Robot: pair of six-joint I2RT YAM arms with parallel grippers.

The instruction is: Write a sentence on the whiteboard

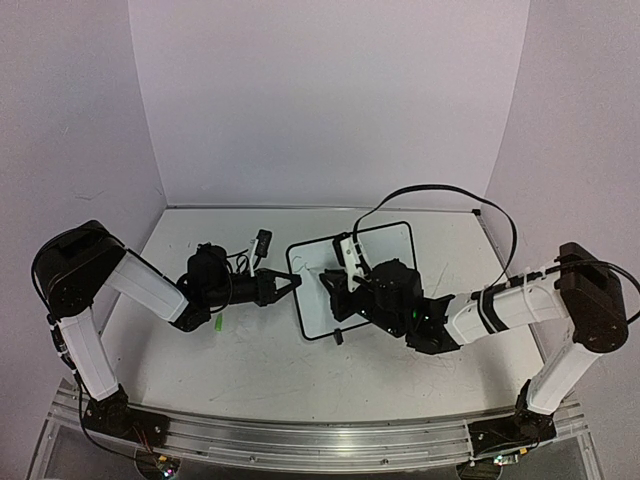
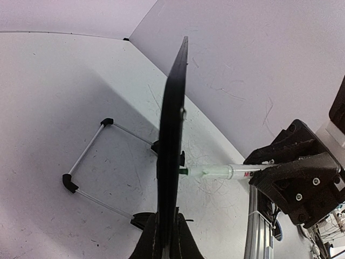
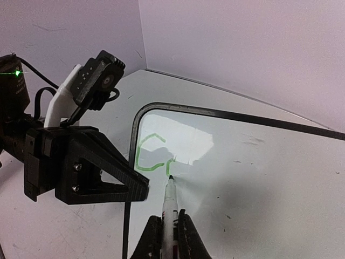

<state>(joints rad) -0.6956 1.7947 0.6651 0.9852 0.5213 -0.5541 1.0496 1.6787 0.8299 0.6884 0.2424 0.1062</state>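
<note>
The whiteboard [image 1: 385,245] stands tilted on the table, and its black frame [image 2: 172,118] shows edge-on in the left wrist view. My left gripper [image 1: 290,284] is shut on the board's left edge [image 2: 166,237]. My right gripper [image 3: 170,233] is shut on a green marker [image 3: 170,202]. The marker's tip touches the board face [image 3: 259,178] near its upper left corner. The sentence [image 3: 152,156] is a green "C" and the first stroke of a second letter. From the left wrist, the marker [image 2: 226,171] meets the board at a right angle, with the right gripper [image 2: 294,181] behind it.
The board's wire stand with black feet [image 2: 89,162] rests on the scuffed tabletop behind it. A small green piece [image 1: 217,322] lies on the table under the left arm. A black cable [image 1: 440,190] loops above the right arm. Walls close the table's back and sides.
</note>
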